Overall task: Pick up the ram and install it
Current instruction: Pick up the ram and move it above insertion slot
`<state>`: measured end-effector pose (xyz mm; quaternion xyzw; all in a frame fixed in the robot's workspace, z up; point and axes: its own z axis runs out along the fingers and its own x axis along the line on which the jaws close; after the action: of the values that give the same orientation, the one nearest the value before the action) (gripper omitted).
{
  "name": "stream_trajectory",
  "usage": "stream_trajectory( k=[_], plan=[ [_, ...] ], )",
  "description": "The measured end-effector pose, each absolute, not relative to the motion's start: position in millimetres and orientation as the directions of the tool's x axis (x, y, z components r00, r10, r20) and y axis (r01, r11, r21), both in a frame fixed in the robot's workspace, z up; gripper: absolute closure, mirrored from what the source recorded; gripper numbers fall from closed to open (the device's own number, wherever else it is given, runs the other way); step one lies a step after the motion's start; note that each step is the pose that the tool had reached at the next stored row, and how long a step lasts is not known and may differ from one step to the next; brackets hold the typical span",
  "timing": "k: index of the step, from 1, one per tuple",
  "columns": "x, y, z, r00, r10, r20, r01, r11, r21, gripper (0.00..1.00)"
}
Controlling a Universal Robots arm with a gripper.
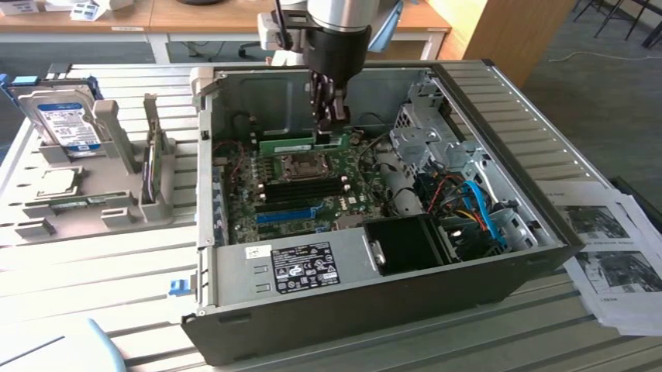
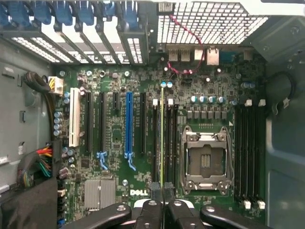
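Slatted table [image 1: 104, 263], open computer case [image 1: 362, 314], thin green ram [image 2: 162, 133] gripped between fingers [image 2: 155, 193]

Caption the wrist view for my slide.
The gripper holds the ram edge-on, lined up along the black memory slots beside the open CPU socket.

Hangs near vertical from the top of the exterior view as a single grey arm [image 1: 339, 14], wrist turned straight down. Ends in a black gripper [image 1: 332, 132], its narrow fingers [image 2: 155, 198] drawn close together, side by side. Pinches the ram [image 2: 162, 138] edge-on between the fingertips, near one end. Splays black linkage bars [image 2: 102, 214] outward behind the fingers in the wrist view
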<state>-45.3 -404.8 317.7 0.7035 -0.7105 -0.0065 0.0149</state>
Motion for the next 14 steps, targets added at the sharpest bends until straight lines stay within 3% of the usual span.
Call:
stream_trajectory(
  k=[14],
  plan=[
    [-42.6, -404.8, 314.3, -0.010, -1.000, 0.012, -0.999, 0.010, 0.030, 0.89]
  ],
)
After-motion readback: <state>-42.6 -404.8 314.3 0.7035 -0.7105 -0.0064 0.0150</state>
